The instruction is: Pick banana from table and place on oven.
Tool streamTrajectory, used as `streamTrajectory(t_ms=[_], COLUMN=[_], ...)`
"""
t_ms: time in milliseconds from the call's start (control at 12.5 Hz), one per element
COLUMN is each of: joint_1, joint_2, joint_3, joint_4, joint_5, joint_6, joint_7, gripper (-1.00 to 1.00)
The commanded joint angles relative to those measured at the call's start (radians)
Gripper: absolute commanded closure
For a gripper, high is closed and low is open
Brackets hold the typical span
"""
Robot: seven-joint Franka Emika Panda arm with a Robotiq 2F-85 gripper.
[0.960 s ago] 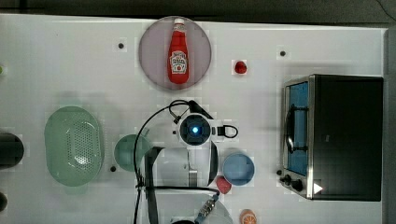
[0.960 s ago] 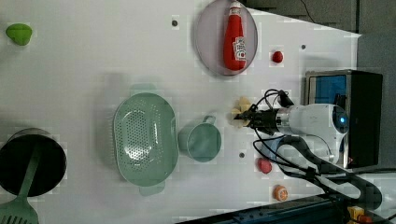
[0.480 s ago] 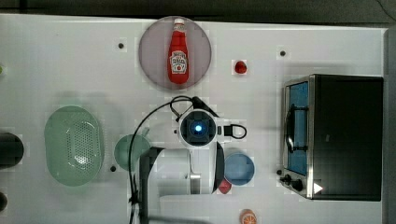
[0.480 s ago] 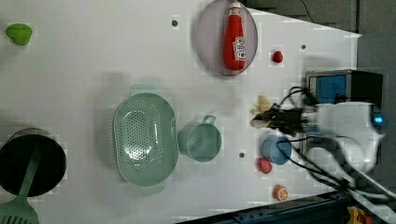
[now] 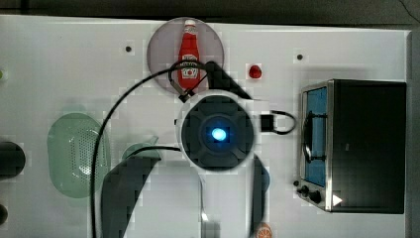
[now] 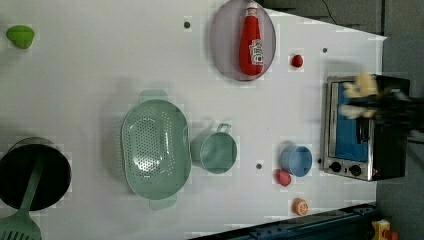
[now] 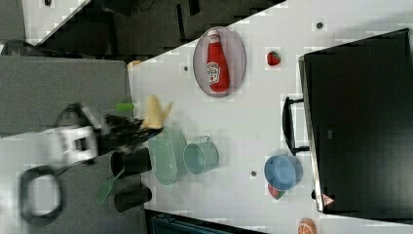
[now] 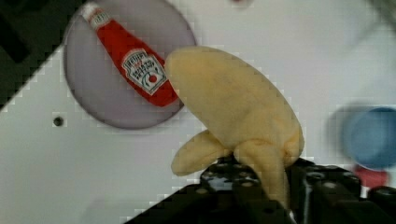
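Note:
My gripper (image 8: 252, 175) is shut on the base of the pale yellow banana (image 8: 238, 107), whose peel flaps splay out beside the fingers. The banana hangs high above the white table (image 5: 74, 64). In the left view the banana (image 6: 363, 89) and the dark gripper (image 6: 380, 102) show blurred in front of the oven (image 6: 350, 147). The right view shows the banana (image 7: 155, 112) held at the gripper's (image 7: 141, 127) tip, far to the right view's left of the black-topped oven (image 7: 360, 122). From the top, my arm's round wrist (image 5: 218, 134) covers the banana, left of the oven (image 5: 366, 144).
A red ketchup bottle (image 5: 188, 52) lies on a grey plate (image 5: 161, 44). A green colander (image 6: 155, 147), a green cup (image 6: 217, 152) and a blue cup (image 6: 295, 160) stand on the table, with small red and orange items (image 6: 299, 206) nearby. A black pot (image 6: 32, 172) holds a spatula.
The arm has risen toward the top camera and carried the banana to the left view's right, from beside the green cup to in front of the oven.

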Motion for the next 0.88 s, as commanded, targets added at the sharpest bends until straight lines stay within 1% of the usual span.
streamTrajectory(t_ms=[80, 240, 480, 640, 880], joint_1=[-0.038, -0.061, -0.078, -0.078, -0.079], joint_2=[0.008, 0.031, 0.108, 0.185, 0.311], joint_3=[-0.089, -0.175, -0.332, -0.428, -0.527], joint_4=[0.088, 0.123, 0.160, 0.194, 0.247], joint_5=[-0.004, -0.016, -0.056, -0.059, -0.059], joint_6=[-0.172, -0.193, -0.167, -0.116, 0.000], joint_7=[-0.008, -0.038, -0.225, -0.359, -0.538], gripper=[0.53, 0.53, 0.53, 0.53, 0.53])
